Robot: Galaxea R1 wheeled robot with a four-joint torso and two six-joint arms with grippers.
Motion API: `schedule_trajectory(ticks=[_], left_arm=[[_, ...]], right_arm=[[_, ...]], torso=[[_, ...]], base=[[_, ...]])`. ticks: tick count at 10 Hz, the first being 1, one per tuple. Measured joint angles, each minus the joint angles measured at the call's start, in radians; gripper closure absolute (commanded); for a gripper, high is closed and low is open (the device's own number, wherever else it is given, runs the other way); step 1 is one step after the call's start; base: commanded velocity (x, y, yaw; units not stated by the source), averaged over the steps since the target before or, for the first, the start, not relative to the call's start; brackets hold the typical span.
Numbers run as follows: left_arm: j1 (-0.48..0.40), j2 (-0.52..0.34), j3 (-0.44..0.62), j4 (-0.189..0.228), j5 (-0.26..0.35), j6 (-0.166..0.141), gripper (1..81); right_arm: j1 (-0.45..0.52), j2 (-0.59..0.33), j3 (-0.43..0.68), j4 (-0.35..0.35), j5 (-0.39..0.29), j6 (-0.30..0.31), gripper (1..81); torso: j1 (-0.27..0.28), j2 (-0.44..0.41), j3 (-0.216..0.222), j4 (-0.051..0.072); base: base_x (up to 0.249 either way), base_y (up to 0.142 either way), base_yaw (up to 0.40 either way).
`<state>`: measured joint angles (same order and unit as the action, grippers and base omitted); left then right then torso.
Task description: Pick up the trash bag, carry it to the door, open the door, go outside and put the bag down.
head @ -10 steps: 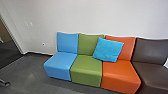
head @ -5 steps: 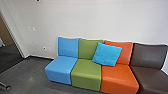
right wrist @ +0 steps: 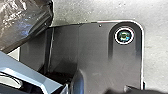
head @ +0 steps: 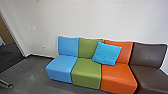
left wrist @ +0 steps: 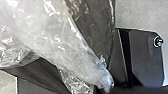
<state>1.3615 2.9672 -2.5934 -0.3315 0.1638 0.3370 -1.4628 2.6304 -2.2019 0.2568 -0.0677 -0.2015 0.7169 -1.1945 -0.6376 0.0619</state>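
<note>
Head view: sofa (head: 86, 77) at five o'clock, pillow (head: 107, 53) on it. Left wrist view: bag (left wrist: 57, 37). Cannot tell either claw's state.

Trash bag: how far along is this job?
Pickup looks done: the trash bag bunches close to the left wrist camera. The carry seems under way, indoors, facing a sofa. Door, exit and set-down look left, with a wall behind that sofa.

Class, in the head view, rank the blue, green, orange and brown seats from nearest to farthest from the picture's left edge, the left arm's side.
1. Blue seat, leftmost.
2. Green seat, right of blue.
3. Orange seat, right of green.
4. Brown seat, far right.
</note>
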Motion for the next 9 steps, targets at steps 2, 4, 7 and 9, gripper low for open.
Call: schedule_trajectory(ticks=[2,4,7,9], left_arm=[[0.000,0.012,-0.015,0.015,0.001,0.000,81.1],[0.000,0.043,-0.050,0.022,0.001,0.000,81.1],[0.000,0.094,-0.127,0.037,0.004,0.000,81.1],[0.010,0.093,-0.132,0.040,0.004,0.000,81.1]], right_arm=[[-0.006,0.030,-0.053,0.000,0.007,0.000,1.0],[-0.011,0.085,-0.112,-0.003,0.022,0.000,1.0],[-0.020,0.121,-0.161,-0.008,0.025,0.000,1.0],[-0.026,0.127,-0.176,-0.010,0.028,0.000,1.0]], torso=[[-0.046,0.072,0.000,0.000],[-0.092,0.143,0.000,0.000],[-0.145,0.227,0.055,0.000],[-0.190,0.295,0.126,0.000]], base=[[0.000,0.000,0.000],[0.000,0.000,0.000],[0.000,0.000,0.000],[0.000,0.000,0.000]])
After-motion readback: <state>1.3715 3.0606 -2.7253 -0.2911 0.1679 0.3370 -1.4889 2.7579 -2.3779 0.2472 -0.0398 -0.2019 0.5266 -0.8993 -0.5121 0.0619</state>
